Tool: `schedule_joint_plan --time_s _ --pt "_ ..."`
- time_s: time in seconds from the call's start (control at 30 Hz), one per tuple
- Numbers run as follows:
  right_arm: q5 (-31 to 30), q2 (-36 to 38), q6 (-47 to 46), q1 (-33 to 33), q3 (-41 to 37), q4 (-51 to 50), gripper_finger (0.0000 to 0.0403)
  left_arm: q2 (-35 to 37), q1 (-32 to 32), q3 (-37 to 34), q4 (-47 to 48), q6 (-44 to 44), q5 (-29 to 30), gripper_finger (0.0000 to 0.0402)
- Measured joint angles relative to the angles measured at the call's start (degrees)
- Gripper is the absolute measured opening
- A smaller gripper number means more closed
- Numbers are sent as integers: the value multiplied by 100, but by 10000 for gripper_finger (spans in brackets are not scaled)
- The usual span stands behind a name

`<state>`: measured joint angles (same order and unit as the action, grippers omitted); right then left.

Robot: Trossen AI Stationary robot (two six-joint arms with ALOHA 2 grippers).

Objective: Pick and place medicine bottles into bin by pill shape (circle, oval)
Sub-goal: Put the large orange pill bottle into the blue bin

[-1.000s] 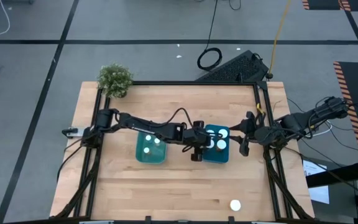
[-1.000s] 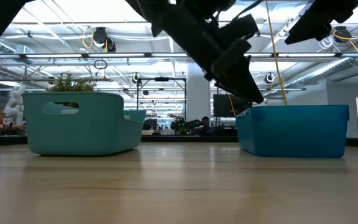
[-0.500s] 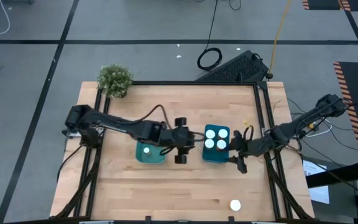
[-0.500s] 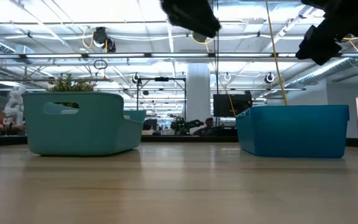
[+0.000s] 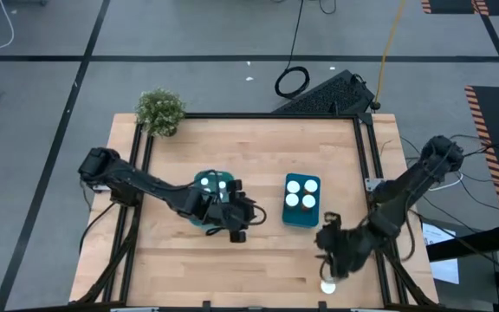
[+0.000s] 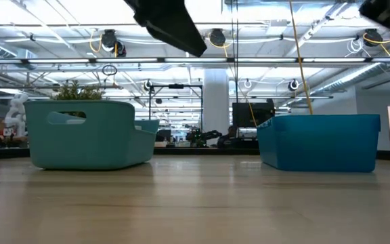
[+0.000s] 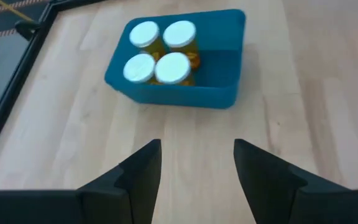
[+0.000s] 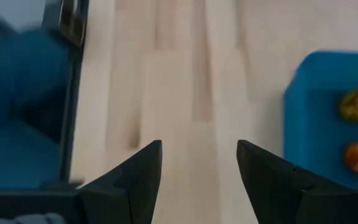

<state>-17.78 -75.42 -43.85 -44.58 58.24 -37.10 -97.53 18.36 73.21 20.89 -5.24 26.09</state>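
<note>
Right hand [image 5: 330, 263] has swung, within the last second, from beside the blue bin [image 5: 301, 200] down toward the near right corner of the bench [image 5: 267, 143], and it now hangs just above the last loose medicine bottle [image 5: 327, 285], fingers spread and holding nothing. Left hand [image 5: 236, 227], also open and empty, has pulled back from the blue bin to the near edge of the teal bin [image 5: 212, 200] on the left. Four capped bottles [image 7: 159, 51] stand in the blue bin, and four caps show in the teal one. Judging by this, sorting is nearly finished: the right arm looks set to take the one bottle left.
</note>
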Motion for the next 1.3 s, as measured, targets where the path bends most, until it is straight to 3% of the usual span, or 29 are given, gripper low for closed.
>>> schedule_joint_plan --time_s 0.13,0.27,0.43,0.6,0.83,1.3 --pt "202 -596 -184 -386 830 -966 203 4 124 -143 -252 17 0 202" --pt "432 -912 -441 -600 1283 -1238 203 1 186 -158 -383 20 2 203" --pt "1168 -1143 -1128 -761 1370 -1110 207 1 202 -158 -422 -5 0 202" --pt "1649 -1271 -1631 -857 1369 -1112 237 1 202 -158 -461 -7 0 202" --pt "1639 -1580 -1066 -878 1346 -873 286 1 190 -158 -464 25 0 202" --pt "1797 -2377 -734 -828 1341 -385 290 1 147 -158 -489 178 0 202"
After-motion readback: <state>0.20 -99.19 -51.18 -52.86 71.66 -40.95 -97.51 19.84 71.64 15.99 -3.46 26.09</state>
